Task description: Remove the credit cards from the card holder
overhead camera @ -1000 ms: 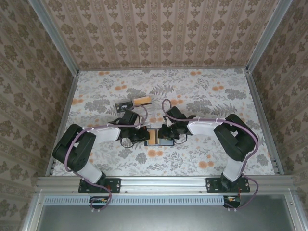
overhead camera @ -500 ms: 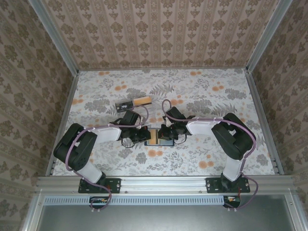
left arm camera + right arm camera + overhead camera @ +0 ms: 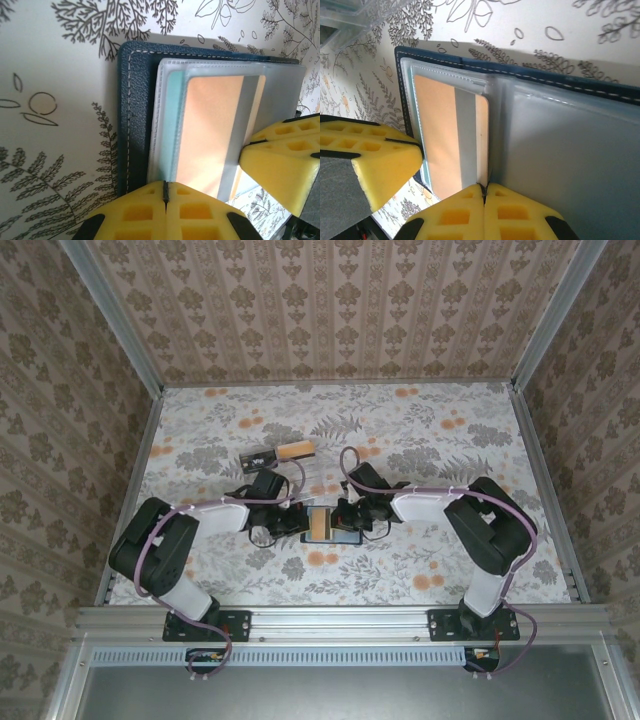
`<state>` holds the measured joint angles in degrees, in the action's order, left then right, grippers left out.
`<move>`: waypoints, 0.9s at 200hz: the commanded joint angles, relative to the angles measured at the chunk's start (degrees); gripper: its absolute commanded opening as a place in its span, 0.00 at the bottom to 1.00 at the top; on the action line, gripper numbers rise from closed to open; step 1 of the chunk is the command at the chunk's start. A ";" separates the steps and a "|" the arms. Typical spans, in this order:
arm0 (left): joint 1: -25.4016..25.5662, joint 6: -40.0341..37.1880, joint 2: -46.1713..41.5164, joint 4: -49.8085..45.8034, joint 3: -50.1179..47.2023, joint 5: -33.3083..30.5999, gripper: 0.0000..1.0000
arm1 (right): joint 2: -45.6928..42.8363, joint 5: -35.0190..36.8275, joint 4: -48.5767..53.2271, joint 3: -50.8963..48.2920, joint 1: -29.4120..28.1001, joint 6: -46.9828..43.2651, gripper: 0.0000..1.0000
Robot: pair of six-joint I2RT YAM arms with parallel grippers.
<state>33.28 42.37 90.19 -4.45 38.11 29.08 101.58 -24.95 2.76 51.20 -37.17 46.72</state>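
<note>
The card holder (image 3: 347,537) (image 3: 134,110) (image 3: 560,80) lies open on the table between both grippers. A tan-orange credit card (image 3: 320,524) (image 3: 210,130) (image 3: 440,145) with a grey stripe sits in its clear pocket, over a teal edge (image 3: 174,125). My left gripper (image 3: 302,525) (image 3: 165,184) is shut at the pocket's near edge, which runs in between its tips. The right gripper (image 3: 346,518) (image 3: 484,187) is shut on the card's long edge by the fold; its yellow fingers (image 3: 280,165) also show from the left wrist. A black card (image 3: 262,457) and another tan-orange card (image 3: 297,450) lie farther back.
A clear plastic tray (image 3: 318,473) (image 3: 350,15) stands just behind the card holder. Flowered cloth covers the table (image 3: 450,430), with patterned walls on three sides and a metal rail along the near edge.
The right gripper's jaws have closed on the card's edge. Both arms have barely shifted, and the card holder stays where it was.
</note>
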 commanded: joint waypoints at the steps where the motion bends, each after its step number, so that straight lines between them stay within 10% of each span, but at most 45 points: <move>1: -0.55 -1.54 -0.94 -3.90 -0.54 -2.20 0.00 | -1.88 -0.25 0.10 -1.88 1.08 0.65 0.00; 180: -0.23 -1.23 -0.13 -2.78 -0.45 -1.12 0.00 | -0.47 -3.93 -4.60 -2.78 1.40 2.04 0.24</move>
<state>33.23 42.19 89.93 -4.75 38.11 28.86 101.08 -27.51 -1.15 48.90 -36.21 48.29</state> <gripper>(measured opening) 0.048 0.192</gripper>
